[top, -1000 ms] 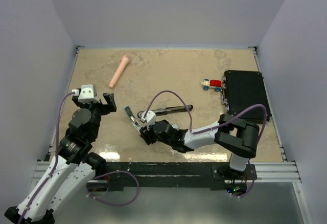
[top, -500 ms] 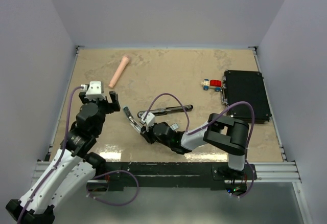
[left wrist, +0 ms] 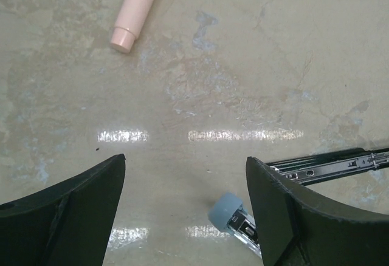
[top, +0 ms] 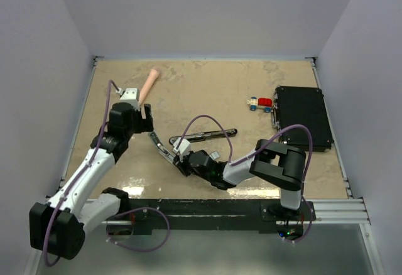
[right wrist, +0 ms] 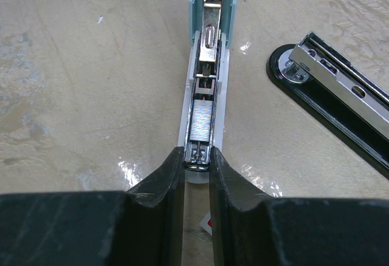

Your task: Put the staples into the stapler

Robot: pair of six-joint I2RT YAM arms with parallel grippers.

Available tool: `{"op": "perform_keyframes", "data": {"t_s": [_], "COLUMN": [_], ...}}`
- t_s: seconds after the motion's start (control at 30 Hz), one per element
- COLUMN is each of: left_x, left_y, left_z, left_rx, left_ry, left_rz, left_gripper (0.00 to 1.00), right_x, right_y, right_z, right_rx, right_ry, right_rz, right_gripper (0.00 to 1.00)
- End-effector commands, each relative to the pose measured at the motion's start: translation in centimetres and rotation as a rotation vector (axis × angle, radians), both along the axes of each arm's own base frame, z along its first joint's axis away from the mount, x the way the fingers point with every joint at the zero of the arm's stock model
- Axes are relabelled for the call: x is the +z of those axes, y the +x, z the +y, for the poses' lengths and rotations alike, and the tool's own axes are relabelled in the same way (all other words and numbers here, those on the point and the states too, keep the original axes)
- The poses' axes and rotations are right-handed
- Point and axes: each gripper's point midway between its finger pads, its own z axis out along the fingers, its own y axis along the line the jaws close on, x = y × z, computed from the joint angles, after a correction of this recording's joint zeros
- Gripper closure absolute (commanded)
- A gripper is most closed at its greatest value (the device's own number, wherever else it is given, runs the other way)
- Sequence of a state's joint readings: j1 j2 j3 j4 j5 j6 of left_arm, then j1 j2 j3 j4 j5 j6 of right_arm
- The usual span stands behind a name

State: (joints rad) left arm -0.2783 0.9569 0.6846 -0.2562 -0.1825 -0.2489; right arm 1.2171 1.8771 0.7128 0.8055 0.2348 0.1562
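Staples [right wrist: 201, 120] lie as a shiny strip in the open channel of the pale-blue stapler [top: 160, 144]. Left of that stapler the left gripper [left wrist: 185, 175] hangs with jaws wide, a pink tube [top: 146, 88] beyond it. At the stapler's near end the right gripper [right wrist: 196, 156] pinches it narrowly, and a black stapler [top: 207, 135] lies just right.

Setting: a robotics test cell in a lab, by the look of it.
Enclosure: plain pale walls [top: 207, 11] box the bench in on three sides.
Bench: a mottled beige table [top: 207, 93] with a metal rail [top: 333, 209] along its near edge.
Rig: the left arm [top: 94, 162] and right arm [top: 276, 162] are mounted at that rail, with purple cables [top: 202, 115] looping loose.
Props: unrelated oddments are laid out, namely a pink tube [top: 146, 88], a toy car [top: 260, 103], a black case [top: 303, 118], a pale blue stapler [top: 160, 146] and a black stapler [top: 212, 134].
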Motion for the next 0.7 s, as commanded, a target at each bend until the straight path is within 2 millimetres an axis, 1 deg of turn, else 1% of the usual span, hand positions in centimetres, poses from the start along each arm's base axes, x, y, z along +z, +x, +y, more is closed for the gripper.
{"op": "perform_keyframes", "data": {"t_s": [0.0,0.07,0.1,0.13,0.23,0.27,0.33,0.37,0.47,0.53,0.67], "left_x": [0.2,-0.9,-1.1,-1.7,-2.8,-3.0,-3.6,-3.7,-4.3,-4.6,-5.3], "left_y": [1.0,0.9,0.7,0.5,0.0,-0.2,-0.5,-0.6,-0.9,-1.2,-2.2], "left_z": [-2.6,-2.9,-3.3,-3.4,-3.9,-4.1,-4.3,-4.3,-4.4,-4.6,-4.8], "left_rx": [-0.119,-0.137,-0.153,-0.158,-0.172,-0.18,-0.188,-0.187,-0.191,-0.202,-0.206], "left_ry": [-0.158,-0.171,-0.182,-0.187,-0.21,-0.217,-0.227,-0.228,-0.231,-0.243,-0.251], "left_rz": [0.054,0.09,0.103,0.121,0.167,0.175,0.197,0.203,0.226,0.243,0.273], "left_gripper": [0.18,0.21,0.26,0.27,0.35,0.35,0.4,0.44,0.49,0.5,0.57], "right_x": [1.4,1.1,1.0,1.0,1.0,0.9,0.8,0.8,0.8,0.7,0.7], "right_y": [0.1,0.1,0.1,0.1,-0.1,0.0,0.0,-0.1,0.1,0.0,0.0], "right_z": [0.8,0.8,0.8,0.9,1.1,1.1,1.1,1.2,1.1,1.1,0.9], "right_rx": [0.015,0.016,0.018,0.019,0.028,0.027,0.027,0.03,0.026,0.029,0.026], "right_ry": [0.052,0.049,0.047,0.051,0.055,0.053,0.052,0.053,0.052,0.051,0.05], "right_rz": [-0.042,-0.04,-0.039,-0.038,-0.035,-0.036,-0.035,-0.033,-0.035,-0.034,-0.035], "right_gripper": [1.0,1.0,1.0,1.0,1.0,1.0,1.0,1.0,1.0,1.0,1.0]}}
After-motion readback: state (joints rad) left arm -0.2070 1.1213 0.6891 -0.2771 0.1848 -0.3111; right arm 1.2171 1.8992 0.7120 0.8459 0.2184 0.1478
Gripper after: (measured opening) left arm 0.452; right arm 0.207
